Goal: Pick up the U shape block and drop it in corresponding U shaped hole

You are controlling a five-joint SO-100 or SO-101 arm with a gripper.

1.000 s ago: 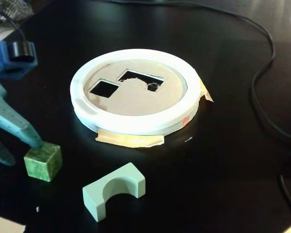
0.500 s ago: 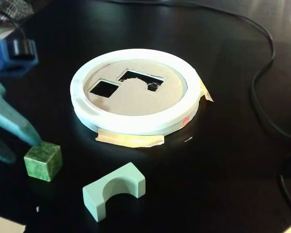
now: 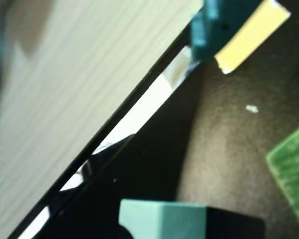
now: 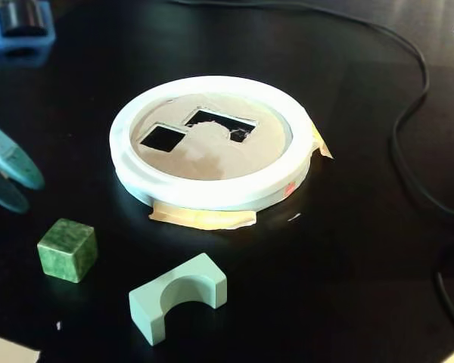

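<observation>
The U shape block (image 4: pixel 178 295), a pale mint arch, lies on the black table near the front, notch facing down and forward. It also shows at the bottom edge of the wrist view (image 3: pixel 159 219). The U shaped hole (image 4: pixel 219 125) is a dark cutout in the tan disc (image 4: pixel 212 159) inside the white rim (image 4: pixel 212 193), behind the block. My gripper (image 4: pixel 26 193) is at the left edge, teal, open and empty, left of both block and disc. In the wrist view the gripper (image 3: pixel 102 45) shows a teal finger (image 3: pixel 209 30) with yellow tape at the top right.
A darker marbled green cube (image 4: pixel 68 249) sits left of the arch block and shows in the wrist view (image 3: pixel 291 169). A square cutout (image 4: pixel 163 138) is beside the U hole. Black cables (image 4: pixel 408 151) run along the right. Tape tabs (image 4: pixel 204 218) hold the rim.
</observation>
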